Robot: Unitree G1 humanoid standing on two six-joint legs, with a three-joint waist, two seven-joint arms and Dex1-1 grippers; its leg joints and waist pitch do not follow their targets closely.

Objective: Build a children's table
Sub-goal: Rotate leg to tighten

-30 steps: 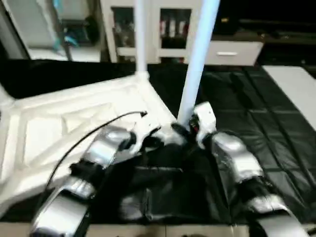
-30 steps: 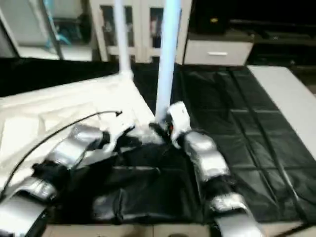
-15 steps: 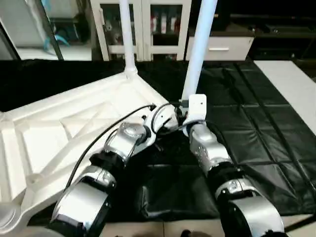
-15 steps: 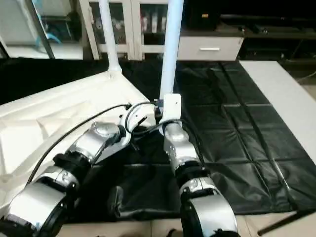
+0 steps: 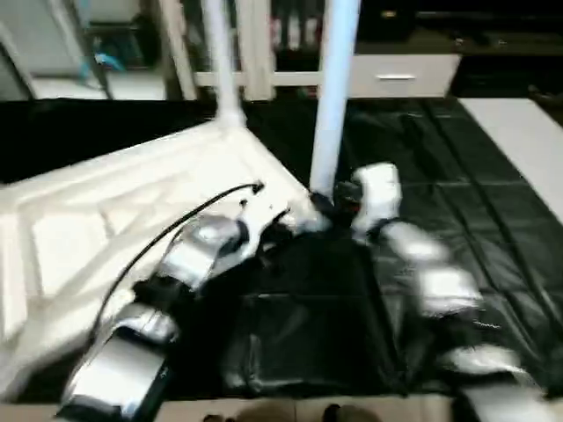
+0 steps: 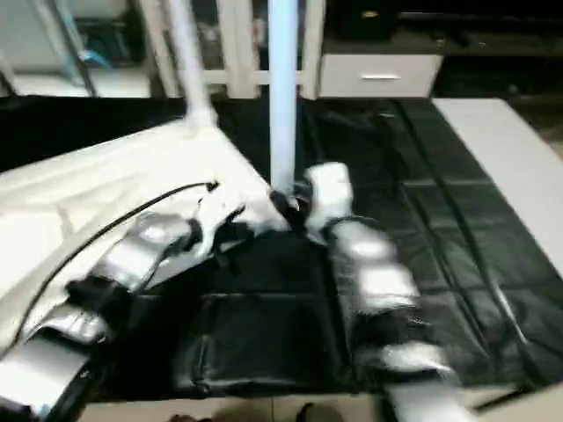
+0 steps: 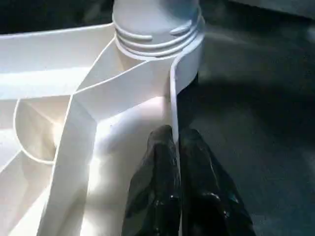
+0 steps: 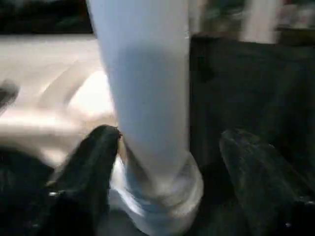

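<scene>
Black-covered work table (image 5: 457, 193), white cabinet (image 5: 396, 75) and shelving behind it.

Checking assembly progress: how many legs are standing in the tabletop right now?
2. One leg stands in the near corner socket, between the right claw's open fingers. The other leg stands in the far corner of the tabletop. Other corners fall outside the pictures, so more may be hidden.

Left gripper (image 7: 176, 147) jaws pinched together; right gripper (image 8: 167, 142) jaws spread wide.

My right gripper (image 8: 167, 147) lets go of the leg (image 8: 147, 98)

Half a second ago my fingers (image 8: 86, 162) hugged the upright leg near its base; now they stand apart on either side, one still touching.
</scene>
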